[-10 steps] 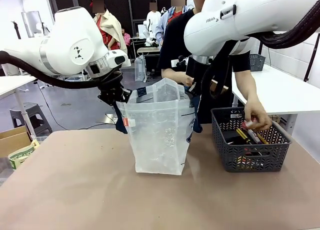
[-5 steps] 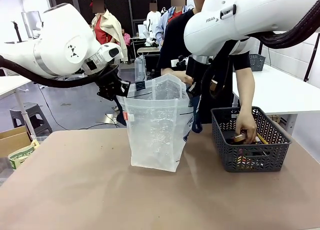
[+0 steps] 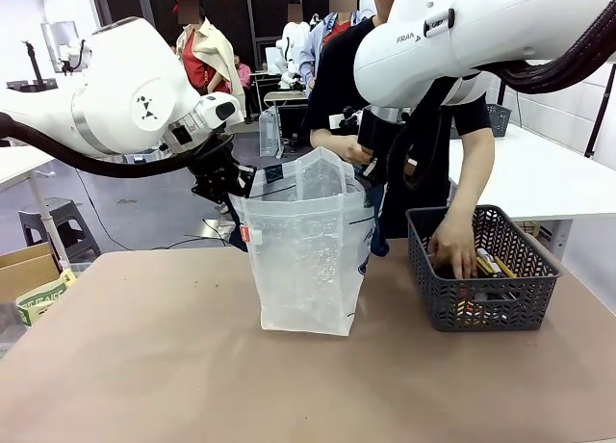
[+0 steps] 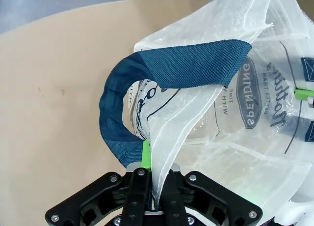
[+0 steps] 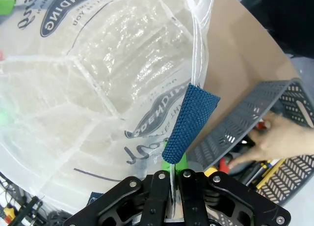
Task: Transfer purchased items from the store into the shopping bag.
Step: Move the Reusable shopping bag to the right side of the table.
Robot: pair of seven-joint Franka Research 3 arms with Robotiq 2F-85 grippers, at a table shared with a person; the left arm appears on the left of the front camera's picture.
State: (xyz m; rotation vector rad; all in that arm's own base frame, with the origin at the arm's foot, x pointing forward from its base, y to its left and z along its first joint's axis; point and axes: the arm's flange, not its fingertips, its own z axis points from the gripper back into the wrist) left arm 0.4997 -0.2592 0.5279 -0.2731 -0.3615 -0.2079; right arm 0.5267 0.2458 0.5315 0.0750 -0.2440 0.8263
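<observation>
I've got my left gripper [image 4: 154, 168] and right gripper [image 5: 171, 171] clamped on the light, floppy shopping bag [image 3: 308, 260] at nine and three o'clock of its mouth, beside the tougher strap handles [image 4: 186, 64].

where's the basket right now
Front view: the dark grey basket sits on the table at the robot's right, beside the shopping bag, with the person's hand inside it.

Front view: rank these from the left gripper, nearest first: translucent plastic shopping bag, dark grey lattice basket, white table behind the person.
1. translucent plastic shopping bag: its rim is pinched in the left gripper.
2. dark grey lattice basket: on the table's right side.
3. white table: behind, at the far right.
</observation>
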